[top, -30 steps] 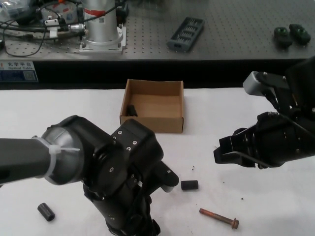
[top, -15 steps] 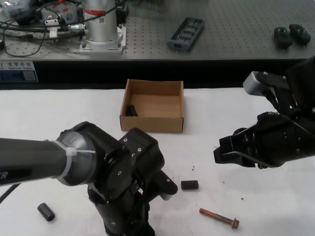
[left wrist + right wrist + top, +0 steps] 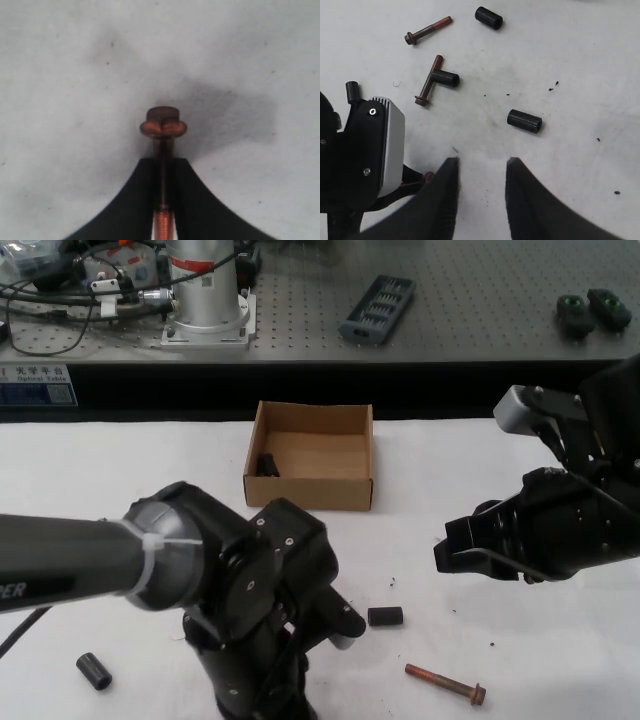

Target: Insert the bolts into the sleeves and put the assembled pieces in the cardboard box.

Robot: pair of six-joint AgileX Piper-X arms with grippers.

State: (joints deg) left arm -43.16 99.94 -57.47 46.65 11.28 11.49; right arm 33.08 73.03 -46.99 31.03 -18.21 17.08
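Brown cardboard box: far centre of the white bench top; small dark piece inside, at its left wall.
Short black cylindrical sleeve: near of the box, centre.
Long copper-coloured metal bolt: nearer, right of that sleeve, apart.
Second black sleeve: near left.
Second copper-coloured bolt: shank clamped between the fingers of the left gripper, head beyond their tips.

White bench cover; grey perforated table behind, cables.
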